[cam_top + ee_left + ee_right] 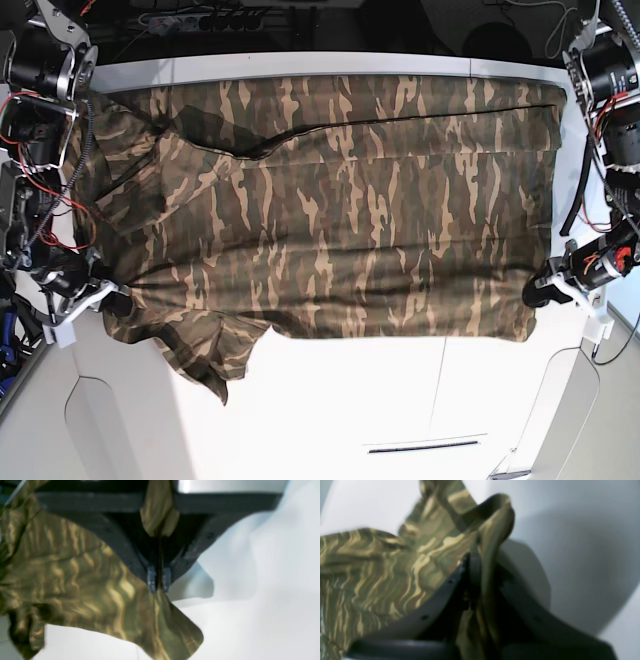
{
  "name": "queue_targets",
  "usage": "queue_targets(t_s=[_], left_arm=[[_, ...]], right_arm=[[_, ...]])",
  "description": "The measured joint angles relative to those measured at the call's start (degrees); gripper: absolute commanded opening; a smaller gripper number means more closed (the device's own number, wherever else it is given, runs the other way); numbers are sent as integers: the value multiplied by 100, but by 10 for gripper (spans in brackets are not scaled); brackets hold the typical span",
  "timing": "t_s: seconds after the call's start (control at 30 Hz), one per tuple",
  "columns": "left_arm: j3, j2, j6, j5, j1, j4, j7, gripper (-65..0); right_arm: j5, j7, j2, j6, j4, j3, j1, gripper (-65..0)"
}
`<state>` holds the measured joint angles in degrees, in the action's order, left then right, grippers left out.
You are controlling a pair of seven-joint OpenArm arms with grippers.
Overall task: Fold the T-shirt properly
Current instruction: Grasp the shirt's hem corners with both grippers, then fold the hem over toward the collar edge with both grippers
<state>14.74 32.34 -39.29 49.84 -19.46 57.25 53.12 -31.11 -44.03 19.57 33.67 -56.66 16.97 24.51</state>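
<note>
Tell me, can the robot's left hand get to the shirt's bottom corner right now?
Yes, it looks that way. The left hand is already shut on the T-shirt at that near corner, cloth pinched between its fingers, with nothing blocking it.

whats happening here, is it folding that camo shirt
Yes, a two-armed robot is working on a camouflage T-shirt spread across a white table. The left gripper and the right gripper are each shut on the shirt's near edge at opposite ends. No fold has been made with that edge yet.
</note>
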Motion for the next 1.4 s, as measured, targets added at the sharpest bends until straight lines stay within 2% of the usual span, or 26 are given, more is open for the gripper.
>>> queue_targets(t_s=[0.17,0.3,0.63,0.73,0.77,0.83,0.9,1.2,1.3,1.4], left_arm=[[-9,116,-2,186,533,748,85,-650],[-11,214,-24,214,981,1281,87,-650],[129,271,-22,227,1792,1711,289,-650],[131,221,-22,223,1884,1711,295,-650],[136,186,-22,219,1884,1711,299,-650],[136,98,-22,223,1880,1711,295,-650],[136,68,-22,212,1884,1711,236,-650],[136,85,-22,203,1882,1711,234,-650],[136,83,-22,188,1880,1711,234,-650],[136,83,-22,188,1882,1711,234,-650]], right_arm=[[-409,-195,240,7,-568,-11,-481,-650],[-511,-208,428,22,-964,-11,-887,-650],[-496,-164,422,-61,-1300,15,-1690,-650],[-243,192,398,-61,-1298,15,-1888,-650],[-76,341,369,-50,-1298,15,-1926,-615],[116,551,326,-155,-1298,15,-1969,-428],[111,614,323,-170,-1298,15,-1974,-326],[114,833,271,-177,-1298,37,-1460,-314],[210,1110,133,-170,-1298,44,-1268,-314],[680,1141,-114,-173,-1298,39,-1075,-314]])
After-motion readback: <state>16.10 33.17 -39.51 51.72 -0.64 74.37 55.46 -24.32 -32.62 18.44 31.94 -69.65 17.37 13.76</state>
